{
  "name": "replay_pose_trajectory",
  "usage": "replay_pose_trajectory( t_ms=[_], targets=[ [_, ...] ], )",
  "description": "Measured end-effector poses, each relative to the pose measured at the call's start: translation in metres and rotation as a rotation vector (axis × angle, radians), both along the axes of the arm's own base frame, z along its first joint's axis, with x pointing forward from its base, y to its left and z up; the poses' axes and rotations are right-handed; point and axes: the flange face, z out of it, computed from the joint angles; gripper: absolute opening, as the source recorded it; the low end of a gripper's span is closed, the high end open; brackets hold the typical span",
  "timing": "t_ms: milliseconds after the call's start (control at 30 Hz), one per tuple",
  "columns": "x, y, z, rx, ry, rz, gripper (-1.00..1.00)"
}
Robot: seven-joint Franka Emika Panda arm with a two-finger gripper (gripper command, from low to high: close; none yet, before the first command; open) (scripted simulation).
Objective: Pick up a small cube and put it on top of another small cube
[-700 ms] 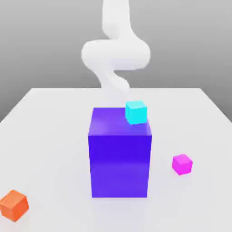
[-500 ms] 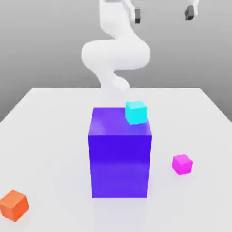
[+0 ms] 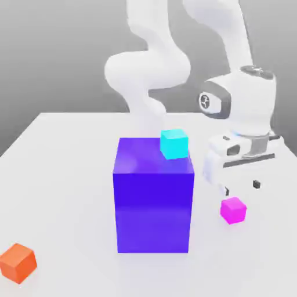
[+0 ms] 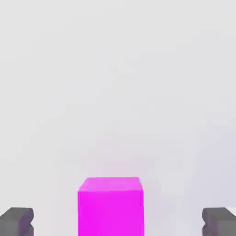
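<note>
We see a pale, smooth white table (image 3: 64,174) under a plain grey backdrop; the tabletop is bare apart from a few coloured blocks. We take the big blue-purple block (image 3: 153,203) as our landmark; it stands upright near the middle of the table. A cyan cube (image 3: 174,143) sits on its top face, at the middle of the edge toward the exterior view's right, turned a little against the block's edges. An orange cube (image 3: 18,262) lies on the table well apart from the block, nearer the camera and toward the exterior view's left. The pink cube (image 3: 233,210) rests flat on the table just beside the block on the exterior view's right, apart from it, nothing lying between them; it has no long axis, and one vertical edge points roughly at the exterior camera. The white arm bends down behind and beside the block; its gripper (image 3: 241,187) hangs just above the pink cube, pointing down, not touching it. In the hand view we find the dark fingertips (image 4: 17,221) spread wide, one to each side of the pink cube with clear gaps.
</note>
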Motion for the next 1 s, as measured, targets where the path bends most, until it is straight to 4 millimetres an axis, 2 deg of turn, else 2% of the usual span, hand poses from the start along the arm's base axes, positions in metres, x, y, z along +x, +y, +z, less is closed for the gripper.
replay_pose_trajectory(
  t_ms=[167, 200, 433, 700, 767, 833, 933, 1000],
  targets=[
    [-0.004, 0.000, -0.043, 0.001, 0.007, 0.003, 0.00],
    [-0.004, -0.001, -0.048, 0.000, 0.007, 0.003, -1.00],
    [-0.004, -0.001, -0.048, 0.000, 0.005, 0.003, -1.00],
    [-0.002, 0.003, 0.013, 0.005, -0.001, 0.007, -1.00],
    [0.018, 0.013, 0.035, 0.052, -0.027, -0.022, -1.00],
    [0.053, 0.010, 0.052, 0.092, -0.046, -0.090, -1.00],
    [0.114, -0.021, 0.061, 0.106, -0.046, -0.216, -1.00],
    [0.153, -0.052, 0.064, 0.107, -0.043, -0.302, -1.00]
  ],
)
